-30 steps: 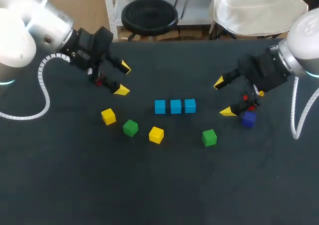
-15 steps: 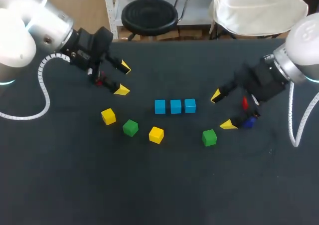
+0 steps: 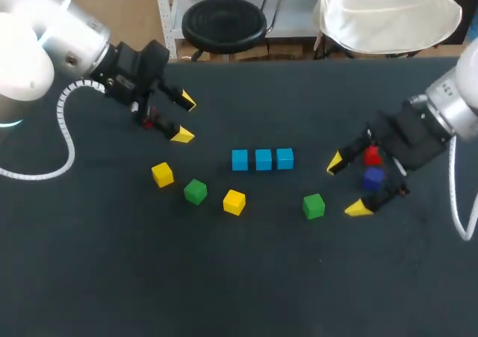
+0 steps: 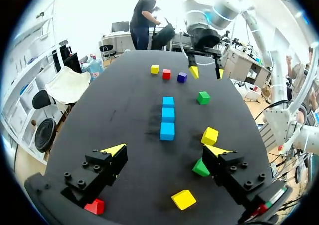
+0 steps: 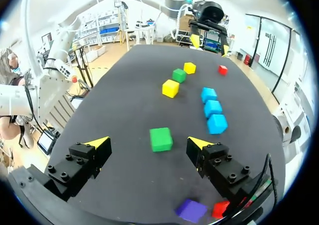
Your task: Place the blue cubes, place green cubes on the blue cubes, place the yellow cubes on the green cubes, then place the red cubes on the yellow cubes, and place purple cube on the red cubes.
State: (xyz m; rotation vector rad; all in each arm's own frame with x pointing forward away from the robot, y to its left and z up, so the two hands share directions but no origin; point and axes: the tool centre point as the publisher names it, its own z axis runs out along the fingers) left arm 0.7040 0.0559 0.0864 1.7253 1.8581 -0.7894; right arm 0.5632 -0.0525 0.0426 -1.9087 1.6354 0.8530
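Three blue cubes (image 3: 263, 159) (image 4: 168, 114) (image 5: 213, 108) stand in a row mid-table. In front of them lie a yellow cube (image 3: 162, 174), a green cube (image 3: 196, 191), a second yellow cube (image 3: 234, 202) and a second green cube (image 3: 314, 205) (image 5: 161, 138). My right gripper (image 3: 346, 185) (image 5: 148, 143) is open just right of that second green cube, which lies ahead of its fingers. A red cube (image 3: 371, 156) (image 5: 219, 209) and a purple cube (image 3: 373, 177) (image 5: 192, 210) sit under the right gripper. My left gripper (image 3: 184, 117) (image 4: 165, 150) hangs open at the back left, over another red cube (image 4: 94, 206).
In the left wrist view a third yellow cube (image 4: 155, 69) lies beyond the red and purple cubes, past the right gripper (image 4: 205, 73). The head view shows bare dark table (image 3: 239, 277) across the front.
My right gripper has swung toward the table's front and right, uncovering the red and purple cubes; its fingers stay open. The left arm and all cubes have kept still.
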